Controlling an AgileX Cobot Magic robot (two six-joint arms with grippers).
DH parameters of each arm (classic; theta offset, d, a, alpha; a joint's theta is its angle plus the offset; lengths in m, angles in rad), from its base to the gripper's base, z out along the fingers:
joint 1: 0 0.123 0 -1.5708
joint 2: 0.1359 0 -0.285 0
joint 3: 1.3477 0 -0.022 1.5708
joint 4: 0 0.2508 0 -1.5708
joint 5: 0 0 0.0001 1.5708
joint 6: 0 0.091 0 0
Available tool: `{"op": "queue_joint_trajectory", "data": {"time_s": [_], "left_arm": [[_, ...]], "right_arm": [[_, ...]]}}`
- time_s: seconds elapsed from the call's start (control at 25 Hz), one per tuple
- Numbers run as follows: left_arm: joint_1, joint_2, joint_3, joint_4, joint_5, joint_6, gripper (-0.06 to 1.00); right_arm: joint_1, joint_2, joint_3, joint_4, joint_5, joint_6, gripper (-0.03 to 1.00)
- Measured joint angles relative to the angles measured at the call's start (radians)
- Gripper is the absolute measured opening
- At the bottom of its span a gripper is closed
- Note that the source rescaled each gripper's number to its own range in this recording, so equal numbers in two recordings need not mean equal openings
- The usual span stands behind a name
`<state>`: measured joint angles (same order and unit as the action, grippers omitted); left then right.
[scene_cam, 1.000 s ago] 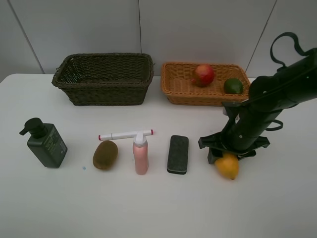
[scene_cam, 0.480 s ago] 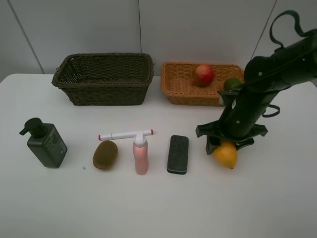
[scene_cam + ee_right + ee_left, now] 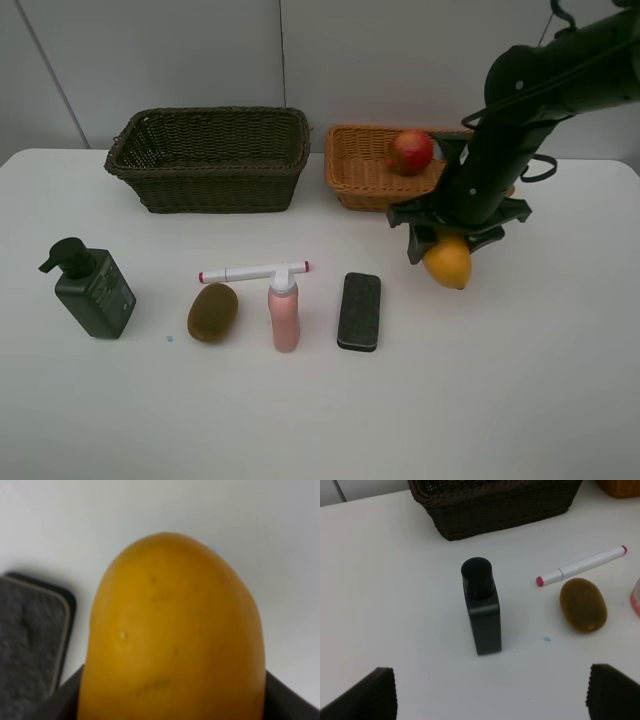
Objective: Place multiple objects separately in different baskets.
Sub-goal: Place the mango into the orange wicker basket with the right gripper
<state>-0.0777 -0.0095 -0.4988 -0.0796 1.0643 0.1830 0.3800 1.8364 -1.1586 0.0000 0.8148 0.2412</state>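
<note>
My right gripper (image 3: pixel 447 248) is shut on the yellow mango (image 3: pixel 448 264) and holds it above the table, just in front of the orange-tan basket (image 3: pixel 352 178). The mango (image 3: pixel 175 630) fills the right wrist view, beside the black eraser (image 3: pixel 30 630). The red pomegranate (image 3: pixel 411 150) lies in that basket; the lime is hidden behind the arm. The dark basket (image 3: pixel 210 160) stands at the back left. On the table stand the pump bottle (image 3: pixel 93 292), kiwi (image 3: pixel 212 311), marker (image 3: pixel 252 271), pink bottle (image 3: pixel 284 315) and eraser (image 3: pixel 360 310). My left gripper (image 3: pixel 492 697) is open and faces the pump bottle (image 3: pixel 481 610).
The left wrist view also shows the kiwi (image 3: pixel 583 604), the marker (image 3: pixel 582 565) and the dark basket's wall (image 3: pixel 495 500). The white table (image 3: pixel 320 420) ends at a grey panelled wall behind the baskets.
My right gripper has lifted the mango off the table and carried it back and slightly left toward the orange-tan basket. The arm now covers the lime. Nothing else moved.
</note>
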Motion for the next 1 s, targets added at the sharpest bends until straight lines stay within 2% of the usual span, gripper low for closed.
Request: {"op": "queue_joint_trajectory", "data": {"time_s": [0.28, 0.44, 1.0], "left_arm": [[0.000, 0.000, 0.000, 0.000, 0.000, 0.000, 1.00], [0.000, 0.000, 0.000, 0.000, 0.000, 0.000, 1.00], [0.000, 0.000, 0.000, 0.000, 0.000, 0.000, 1.00]], "right_arm": [[0.000, 0.001, -0.130, -0.078, 0.001, -0.001, 0.11], [-0.016, 0.001, -0.187, -0.119, -0.033, -0.001, 0.11], [-0.176, 0.061, -0.225, -0.129, -0.282, -0.001, 0.11]]}}
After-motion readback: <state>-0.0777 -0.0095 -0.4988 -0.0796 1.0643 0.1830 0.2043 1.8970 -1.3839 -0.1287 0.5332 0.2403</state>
